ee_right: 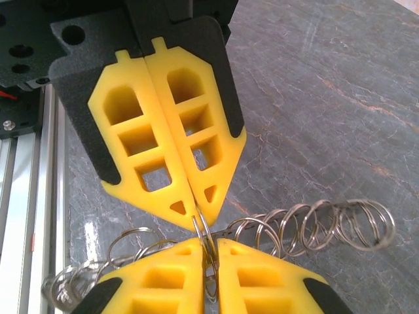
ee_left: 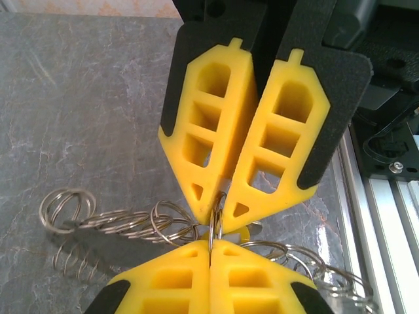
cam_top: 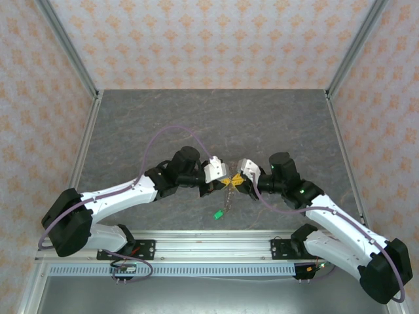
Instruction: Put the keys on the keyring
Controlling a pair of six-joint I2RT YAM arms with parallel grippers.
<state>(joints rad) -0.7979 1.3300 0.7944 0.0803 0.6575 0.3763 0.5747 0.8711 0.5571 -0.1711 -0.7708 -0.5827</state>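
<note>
Yellow fingertips of the left gripper (ee_left: 209, 245) are pressing flat together at the bottom of the left wrist view, pinching one thin ring of the keyring (ee_left: 131, 222) edge-on between them. Facing it tip to tip, the right gripper (ee_left: 219, 199) is pointing down at the same spot, its fingers opening to a narrow slit around a ring standing between their tips.

From the right wrist, the right gripper (ee_right: 209, 243) is holding that upright ring in the slit between its pads, while the left gripper (ee_right: 196, 212) is meeting it from above with no gap showing. To either side of the pinch the keyring (ee_right: 314, 226) is trailing away as a string of linked wire rings, one end lying on the grey table (ee_right: 340, 98), the other end running toward the metal rail (ee_right: 26, 170).

Seen from overhead, the left gripper (cam_top: 224, 181) and right gripper (cam_top: 234, 180) are touching nose to nose near the front middle of the table (cam_top: 196, 118). Below them the keyring (cam_top: 228, 196) is hanging toward the near edge, ending at a small green tag (cam_top: 216, 214) lying on the surface. Whether any of the small metal pieces are the keys is too fine to tell.
</note>
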